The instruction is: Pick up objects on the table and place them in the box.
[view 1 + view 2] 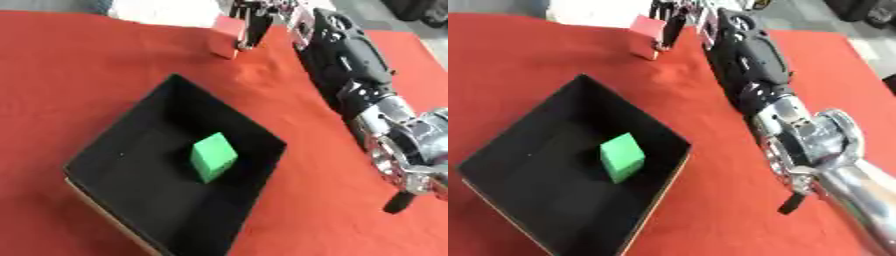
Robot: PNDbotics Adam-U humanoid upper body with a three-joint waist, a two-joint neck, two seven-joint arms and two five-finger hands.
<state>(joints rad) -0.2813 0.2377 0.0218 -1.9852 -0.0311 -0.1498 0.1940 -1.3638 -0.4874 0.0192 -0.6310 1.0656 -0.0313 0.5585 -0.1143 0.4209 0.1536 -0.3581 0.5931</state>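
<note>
Red block [226, 39] sits at far edge of the red cloth [79, 75], w/ right hand [255, 22] at it. Block is tilted, one corner down on the cloth, a pale face turned up; roughly cube-shaped, so no clear long axis. Dark fingers [669, 30] come down along its right side, touching; the fingertips and the thumb are hidden behind the block and blurred, so can't tell whether they're curled around it or just against it. Top of the hand is cut off by the frame's upper edge.

Green cube [621, 156] lies inside the black box [105, 145], near the middle of the floor, tilted a bit, apart from all walls. Box is set diagonally, a corner pointing toward the block; near corner is cut off at the bottom edge. Open cloth betw. box and block, more to the left. Right forearm [350, 65] runs down the right side, beside the box rim, not touching.
</note>
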